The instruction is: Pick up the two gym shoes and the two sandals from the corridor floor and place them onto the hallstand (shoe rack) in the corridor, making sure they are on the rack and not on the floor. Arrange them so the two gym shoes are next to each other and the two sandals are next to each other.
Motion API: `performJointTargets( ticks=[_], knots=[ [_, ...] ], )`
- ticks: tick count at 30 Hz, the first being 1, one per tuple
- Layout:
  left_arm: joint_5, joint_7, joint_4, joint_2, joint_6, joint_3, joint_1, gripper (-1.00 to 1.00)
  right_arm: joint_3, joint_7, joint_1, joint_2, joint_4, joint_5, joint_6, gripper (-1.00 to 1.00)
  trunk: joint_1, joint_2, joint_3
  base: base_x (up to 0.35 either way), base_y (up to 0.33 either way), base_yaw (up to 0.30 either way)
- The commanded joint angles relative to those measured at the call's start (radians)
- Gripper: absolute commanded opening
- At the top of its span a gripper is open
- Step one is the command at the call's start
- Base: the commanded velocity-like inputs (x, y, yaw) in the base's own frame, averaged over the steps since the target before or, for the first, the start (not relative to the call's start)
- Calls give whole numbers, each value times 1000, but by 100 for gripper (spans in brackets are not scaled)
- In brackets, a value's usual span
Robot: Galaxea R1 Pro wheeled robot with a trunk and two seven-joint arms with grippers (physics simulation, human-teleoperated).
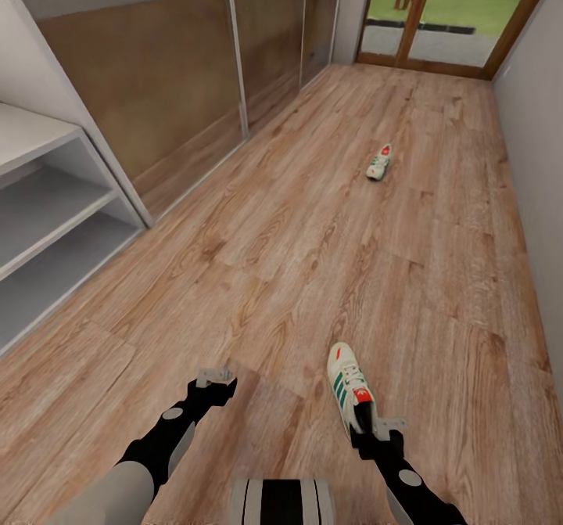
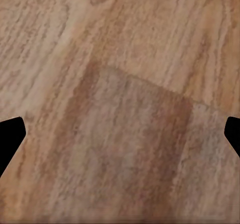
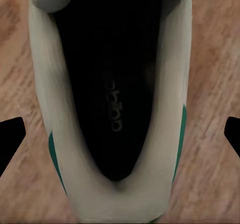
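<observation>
Looking along the right gripper point(image 1: 378, 428), the near gym shoe point(image 3: 112, 108) sits directly between its two dark fingertips point(image 3: 11, 139), which show at both frame edges, spread wide and not touching the shoe's sides; jaws released, straddling the heel end. Shoe's toe is cut off by the wrist frame; the dark insole print is soft but reads "adidas". In the head view the shoe point(image 1: 349, 388) lies on the corridor floor point(image 1: 297, 220) just ahead of the jaws, toe pointing away; the heel is partly hidden behind the gripper.

Left gripper point(image 1: 214, 377) hangs over bare planks, fingertips point(image 2: 10, 141) wide apart at the frame edges, nothing between them; jaws released.

Both arms reach fwd and down, forearms black, left elbow cut off at the lower edge, right forearm running off the bottom corner.

Second gym shoe point(image 1: 379, 162) lies well ahead of the right jaws, far down the floor, small, details hard to make out. White hallstand point(image 1: 47, 220) stands off to the left of the left jaws, cut off by the frame edge, wall shelves above it not discernible.
</observation>
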State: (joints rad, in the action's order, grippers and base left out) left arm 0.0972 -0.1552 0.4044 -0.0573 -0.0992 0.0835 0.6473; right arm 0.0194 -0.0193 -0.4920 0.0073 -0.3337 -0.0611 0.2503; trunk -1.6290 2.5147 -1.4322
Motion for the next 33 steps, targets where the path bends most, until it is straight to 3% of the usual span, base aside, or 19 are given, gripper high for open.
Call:
performJointTargets(
  ticks=[1, 12, 23, 27, 33],
  knots=[
    [10, -6, 0, -1, -4, 8, 0, 100, 2, -2, 0, 0, 1, -6, 3, 100, 0, 0, -5, 0, 0, 0],
    [11, -6, 0, -1, -4, 8, 1, 100, 3, -3, 1, 0, 3, -6, 3, 100, -5, 3, -47, 0, 0, 0],
    [10, -6, 0, -1, -4, 8, 1, 100, 4, -4, 1, 0, 4, -6, 20, 100, -5, 3, -47, 0, 0, 0],
    [11, -6, 0, -1, -4, 8, 1, 100, 4, -4, 1, 0, 4, -6, 21, 100, -7, 4, -63, 0, 0, 0],
    [12, -6, 0, -1, -4, 8, 0, 100, 4, -4, 1, 0, 4, -6, 21, 100, -7, 4, -63, 0, 0, 0]
  ],
)
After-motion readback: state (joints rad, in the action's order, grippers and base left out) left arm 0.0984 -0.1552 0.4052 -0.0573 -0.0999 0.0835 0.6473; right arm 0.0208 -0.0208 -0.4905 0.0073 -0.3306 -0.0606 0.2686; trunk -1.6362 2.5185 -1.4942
